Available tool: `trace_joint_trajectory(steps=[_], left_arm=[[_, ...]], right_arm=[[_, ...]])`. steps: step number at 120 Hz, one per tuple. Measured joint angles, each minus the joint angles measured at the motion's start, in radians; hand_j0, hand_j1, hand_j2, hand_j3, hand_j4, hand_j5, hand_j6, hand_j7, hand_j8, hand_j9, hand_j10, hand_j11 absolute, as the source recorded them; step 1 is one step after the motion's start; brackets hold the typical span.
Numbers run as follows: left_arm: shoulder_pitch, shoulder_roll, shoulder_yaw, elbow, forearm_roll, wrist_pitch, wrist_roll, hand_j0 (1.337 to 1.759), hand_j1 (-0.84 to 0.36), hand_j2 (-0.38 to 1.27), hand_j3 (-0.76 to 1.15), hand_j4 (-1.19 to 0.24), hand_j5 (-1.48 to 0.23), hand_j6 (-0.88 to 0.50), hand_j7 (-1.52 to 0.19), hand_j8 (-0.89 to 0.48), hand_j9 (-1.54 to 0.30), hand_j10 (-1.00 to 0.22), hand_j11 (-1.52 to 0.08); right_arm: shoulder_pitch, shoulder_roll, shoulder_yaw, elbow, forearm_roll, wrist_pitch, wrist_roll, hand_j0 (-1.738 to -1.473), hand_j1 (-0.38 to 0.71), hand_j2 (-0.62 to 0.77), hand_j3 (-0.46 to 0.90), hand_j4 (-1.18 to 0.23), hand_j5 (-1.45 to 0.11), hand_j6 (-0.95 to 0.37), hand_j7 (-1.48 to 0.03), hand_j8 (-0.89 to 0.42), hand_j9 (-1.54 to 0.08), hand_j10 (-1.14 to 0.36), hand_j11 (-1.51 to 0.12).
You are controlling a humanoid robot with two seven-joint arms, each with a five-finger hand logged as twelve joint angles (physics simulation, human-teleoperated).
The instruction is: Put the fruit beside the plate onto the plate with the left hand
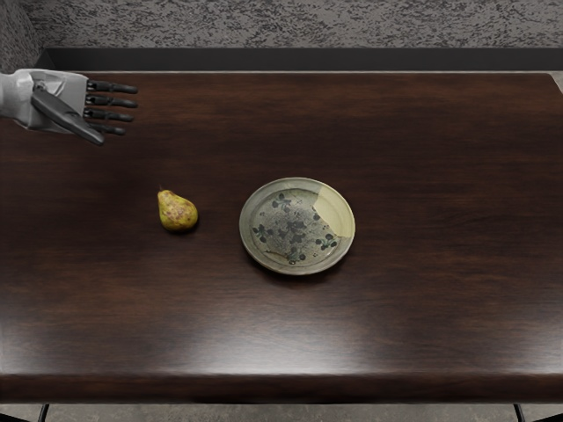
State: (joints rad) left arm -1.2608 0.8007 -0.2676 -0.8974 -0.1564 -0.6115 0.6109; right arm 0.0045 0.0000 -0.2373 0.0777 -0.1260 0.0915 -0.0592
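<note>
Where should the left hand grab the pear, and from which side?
Grip the pear around its wide body, coming down from above. It lies on its side, narrow neck pointing far-left, apart from the plate, so the open left hand can probably close across it.

A sparse, home-like dining setting (a simulator's render): a dark polished wooden table carries a patterned ceramic plate, with a speckled grey backdrop behind it.
</note>
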Motion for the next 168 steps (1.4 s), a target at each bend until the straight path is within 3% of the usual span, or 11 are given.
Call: trace_joint_trajectory(steps=[45,64,71,84,92,100,112,130,168], left_arm=[[-0.001,-0.015,0.003,0.0,0.006,0.0,0.0,1.658,0.35,0.0,0.0,0.0,0.0,0.0,0.0,0.0,0.0,0.0,0.0],[-0.011,-0.049,0.012,-0.009,0.109,0.0,0.0,1.658,0.35,0.0,0.0,0.0,0.0,0.0,0.0,0.0,0.0,0.0,0.0],[-0.013,0.003,0.018,-0.072,0.17,0.0,0.0,1.658,0.35,0.0,0.0,0.0,0.0,0.0,0.0,0.0,0.0,0.0,0.0],[-0.036,0.123,0.024,-0.342,0.324,0.0,0.0,1.658,0.34,0.0,0.0,-0.01,-0.01,-0.01,-0.01,-0.01,-0.01,-0.01,-0.01],[-0.041,0.114,0.025,-0.449,0.408,0.001,0.0,1.658,0.34,0.0,0.0,-0.01,-0.01,-0.01,-0.01,-0.01,-0.01,-0.01,-0.01],[-0.034,0.032,0.028,-0.51,0.533,0.057,0.0,1.658,0.34,0.0,0.0,-0.01,-0.01,-0.01,-0.01,-0.01,-0.01,-0.01,-0.01],[-0.04,-0.066,0.064,-0.553,0.729,0.188,0.0,1.658,0.33,0.0,0.0,-0.02,-0.02,-0.02,-0.02,-0.02,-0.02,-0.02,-0.02],[-0.035,-0.078,0.096,-0.571,0.918,0.339,0.0,1.658,0.33,0.0,0.0,-0.02,-0.02,-0.02,-0.02,-0.02,-0.02,-0.02,-0.02],[-0.081,-0.071,0.174,-0.585,1.034,0.404,0.0,1.658,0.33,0.01,0.0,-0.02,-0.03,-0.03,-0.03,-0.03,-0.03,-0.02,-0.03]], right_arm=[[-0.013,0.0,0.004,0.015,0.001,0.005,0.001,-1.658,-0.33,0.0,0.0,-0.02,-0.02,-0.02,-0.02,-0.02,-0.02,-0.02,-0.02],[-0.015,0.0,0.004,0.014,0.001,0.004,0.001,-1.658,-0.33,0.0,0.0,-0.02,-0.02,-0.02,-0.02,-0.02,-0.02,-0.02,-0.02],[-0.015,0.0,0.004,0.014,0.001,0.005,0.001,-1.658,-0.33,0.0,0.0,-0.02,-0.02,-0.02,-0.02,-0.02,-0.02,-0.02,-0.02],[-0.015,0.0,0.004,0.014,0.001,0.004,0.001,-1.658,-0.33,0.0,0.0,-0.02,-0.02,-0.02,-0.02,-0.02,-0.02,-0.02,-0.02],[-0.015,0.0,0.004,0.014,0.001,0.004,0.001,-1.658,-0.33,0.0,0.0,-0.02,-0.02,-0.02,-0.02,-0.02,-0.02,-0.02,-0.02],[-0.015,0.0,0.004,0.014,0.001,0.004,0.001,-1.658,-0.33,0.0,0.0,-0.02,-0.02,-0.02,-0.02,-0.02,-0.02,-0.02,-0.02],[-0.015,0.0,0.004,0.014,0.001,0.004,0.001,-1.658,-0.33,0.0,0.0,-0.02,-0.02,-0.02,-0.02,-0.02,-0.02,-0.02,-0.02],[-0.015,0.0,0.004,0.014,0.001,0.005,0.001,-1.658,-0.33,0.0,0.0,-0.02,-0.02,-0.02,-0.02,-0.02,-0.02,-0.02,-0.02],[-0.015,0.0,0.004,0.014,0.001,0.004,0.001,-1.658,-0.33,0.0,0.0,-0.02,-0.02,-0.02,-0.02,-0.02,-0.02,-0.02,-0.02]])
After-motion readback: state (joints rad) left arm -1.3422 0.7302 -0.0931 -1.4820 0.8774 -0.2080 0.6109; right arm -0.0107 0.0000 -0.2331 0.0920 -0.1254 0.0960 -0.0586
